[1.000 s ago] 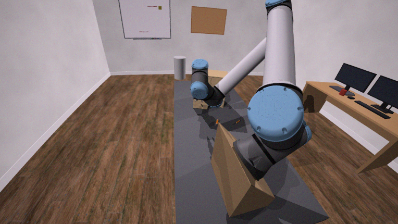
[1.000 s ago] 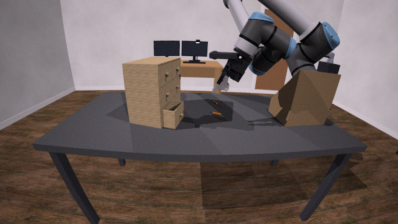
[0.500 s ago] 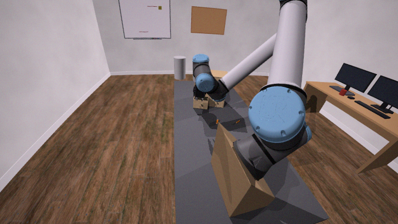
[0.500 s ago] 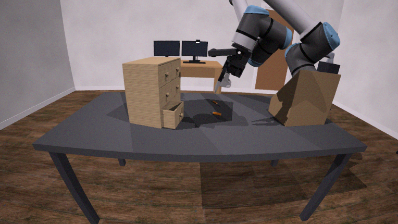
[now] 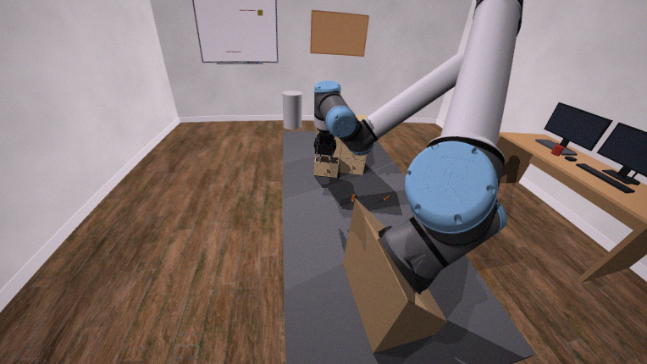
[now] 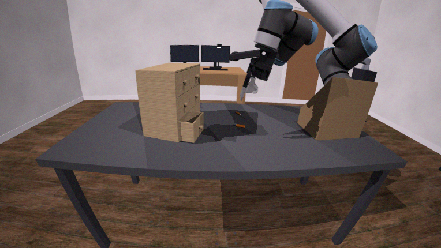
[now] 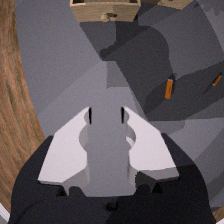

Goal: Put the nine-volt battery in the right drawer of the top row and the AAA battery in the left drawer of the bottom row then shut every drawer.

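Orange, the stouter battery [image 5: 353, 197] [image 6: 240, 126] [image 7: 169, 89] and thinner battery [image 5: 386, 197] [image 6: 238, 113] [image 7: 216, 80] lie inside the edges of the desk [image 5: 307, 253] [image 6: 216, 173] [image 7: 50, 65]; probably light, rigid, slick; best pinched mid-length across their narrow sides; the hand [image 5: 323, 157] [image 6: 242, 97] [image 7: 106, 108] is released, fingers parted.

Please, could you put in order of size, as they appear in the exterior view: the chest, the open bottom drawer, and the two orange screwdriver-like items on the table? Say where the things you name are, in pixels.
1. Chest [image 5: 353, 153] [image 6: 159, 101]
2. Open bottom drawer [image 5: 326, 168] [image 6: 189, 131] [image 7: 105, 12]
3. Nearer orange item [image 5: 353, 197] [image 6: 240, 125] [image 7: 169, 89]
4. Farther orange item [image 5: 387, 197] [image 6: 238, 113] [image 7: 217, 80]; its being farther away may explain this.
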Controlling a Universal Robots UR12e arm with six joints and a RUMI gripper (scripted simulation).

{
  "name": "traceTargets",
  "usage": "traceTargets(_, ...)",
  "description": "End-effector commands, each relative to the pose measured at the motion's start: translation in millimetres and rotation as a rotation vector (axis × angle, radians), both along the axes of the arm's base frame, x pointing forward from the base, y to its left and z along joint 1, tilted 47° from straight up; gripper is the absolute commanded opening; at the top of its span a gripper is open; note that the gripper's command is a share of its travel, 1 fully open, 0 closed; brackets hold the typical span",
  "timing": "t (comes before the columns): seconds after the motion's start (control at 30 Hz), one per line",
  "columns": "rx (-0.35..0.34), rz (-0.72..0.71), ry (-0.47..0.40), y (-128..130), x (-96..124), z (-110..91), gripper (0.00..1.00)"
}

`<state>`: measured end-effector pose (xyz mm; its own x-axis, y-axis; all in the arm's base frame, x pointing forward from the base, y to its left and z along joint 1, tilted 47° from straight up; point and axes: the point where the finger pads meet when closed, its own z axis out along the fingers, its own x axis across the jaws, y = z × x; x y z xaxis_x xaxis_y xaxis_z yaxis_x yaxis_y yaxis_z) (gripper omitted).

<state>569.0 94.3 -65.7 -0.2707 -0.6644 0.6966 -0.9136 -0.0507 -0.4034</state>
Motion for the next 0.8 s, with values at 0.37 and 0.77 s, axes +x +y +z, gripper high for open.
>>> traceTargets(0.37,0.025,-0.068,0.063,10,-9,5,0.2)
traceTargets(0.77,0.042,-0.112,0.105,16,-15,9,0.2)
